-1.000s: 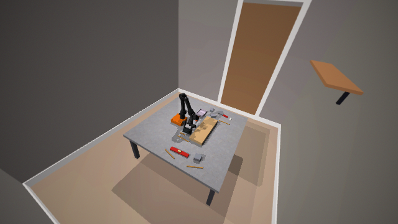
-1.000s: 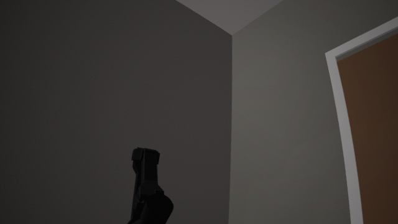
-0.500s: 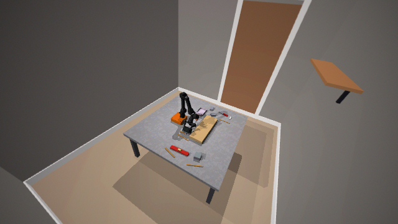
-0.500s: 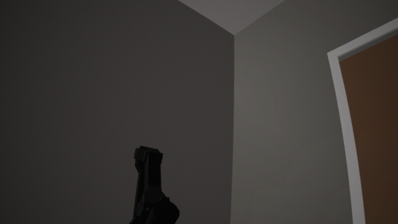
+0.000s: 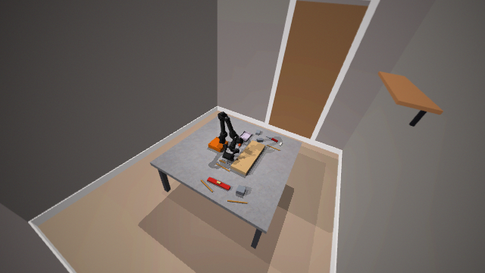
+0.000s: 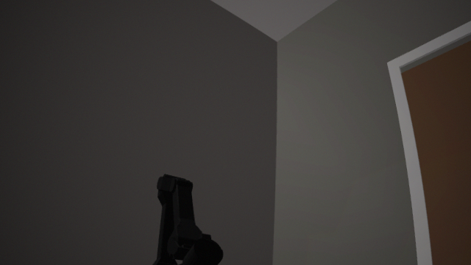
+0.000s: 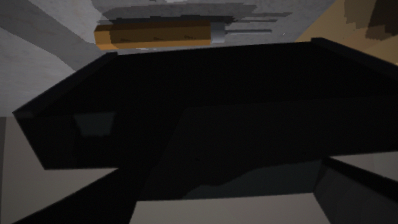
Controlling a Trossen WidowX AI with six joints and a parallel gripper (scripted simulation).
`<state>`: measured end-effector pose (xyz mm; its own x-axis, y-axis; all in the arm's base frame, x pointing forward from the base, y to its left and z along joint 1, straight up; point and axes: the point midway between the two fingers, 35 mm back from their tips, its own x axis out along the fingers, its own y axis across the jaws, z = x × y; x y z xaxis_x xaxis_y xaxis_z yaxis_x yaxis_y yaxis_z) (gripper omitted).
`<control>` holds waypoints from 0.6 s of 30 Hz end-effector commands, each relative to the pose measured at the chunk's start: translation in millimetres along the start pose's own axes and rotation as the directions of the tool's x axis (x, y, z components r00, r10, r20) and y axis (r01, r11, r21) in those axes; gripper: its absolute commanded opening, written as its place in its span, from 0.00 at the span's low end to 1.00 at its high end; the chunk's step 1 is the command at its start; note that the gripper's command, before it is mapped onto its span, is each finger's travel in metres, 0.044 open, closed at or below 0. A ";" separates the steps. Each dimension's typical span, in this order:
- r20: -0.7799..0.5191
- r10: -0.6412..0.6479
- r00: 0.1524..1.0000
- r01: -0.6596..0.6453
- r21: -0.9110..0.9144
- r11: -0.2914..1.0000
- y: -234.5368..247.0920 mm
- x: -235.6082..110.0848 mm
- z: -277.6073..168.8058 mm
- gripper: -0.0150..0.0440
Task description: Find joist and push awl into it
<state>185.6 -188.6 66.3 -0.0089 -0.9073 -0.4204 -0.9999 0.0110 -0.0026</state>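
- Wooden panel (image 5: 248,157) lay on the grey tabletop (image 5: 189,157) in the top view, long axis running from near-left to far-right. The arm bent down from its orange base (image 5: 217,143) so that the end effector (image 5: 228,155) sat low at the panel's left edge, probably to sweep the stud finder along it. The finder itself was too small to make out there. A pale tray (image 5: 245,135) waited near the base; the awl (image 5: 272,139) seemed to be the orange-handled tool just off the panel's near-left end, though that is uncertain.
- Dark walls filled the exterior view; only the arm's upper link (image 6: 176,217) showed, nothing of the tools.
- Black housing, presumably the stud finder (image 7: 225,125), blocked most of the wrist view, its long axis lying across the frame. The end effector was clamped on this wide body, fingers well apart. The awl (image 7: 155,35) lay beyond.
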 end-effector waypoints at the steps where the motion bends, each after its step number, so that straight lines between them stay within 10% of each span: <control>1: -0.020 -0.001 1.000 0.001 0.016 1.000 -1.2 -4.0 -6.4 0.25; 18: -0.016 -0.001 1.000 0.001 0.012 1.000 0.3 -0.9 4.6 0.25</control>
<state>186.5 -186.0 65.2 -0.0014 -0.9109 -0.4125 -0.9999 0.0083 -0.0151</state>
